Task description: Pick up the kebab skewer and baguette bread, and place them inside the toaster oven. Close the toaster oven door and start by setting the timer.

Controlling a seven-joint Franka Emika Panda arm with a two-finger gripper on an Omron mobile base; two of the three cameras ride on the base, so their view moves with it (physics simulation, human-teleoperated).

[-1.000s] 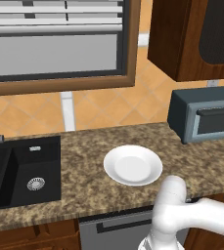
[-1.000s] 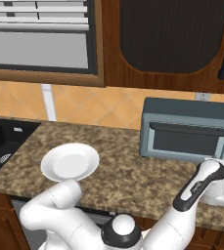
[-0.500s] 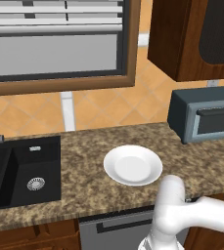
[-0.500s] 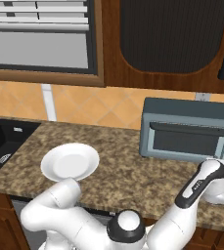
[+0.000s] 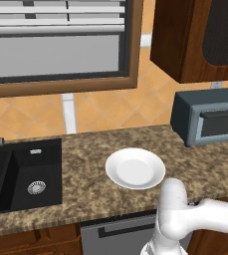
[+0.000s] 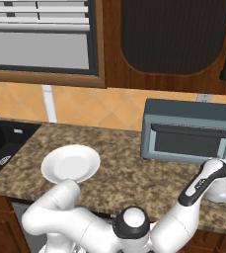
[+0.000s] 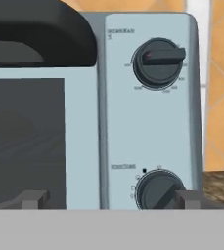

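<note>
Gripper (image 7: pixel 106 200) hangs wide open and empty just before the lower knob (image 7: pixel 157 189) on the toaster oven (image 6: pixel 189 129), the upper knob (image 7: pixel 159 62) above it. With the toaster oven door (image 6: pixel 189 141) shut, food seemingly inside, only the timer seems left.

The tabletop (image 6: pixel 129 173) between the white plate (image 6: pixel 70 163) near its front edge and the toaster oven (image 6: pixel 191 131) by the back wall is left bare. Directly ahead of the end effector (image 7: pixel 108 197), passage is blocked by the shut toaster oven door (image 7: pixel 25 141) and two dark knobs (image 7: pixel 158 62).
</note>
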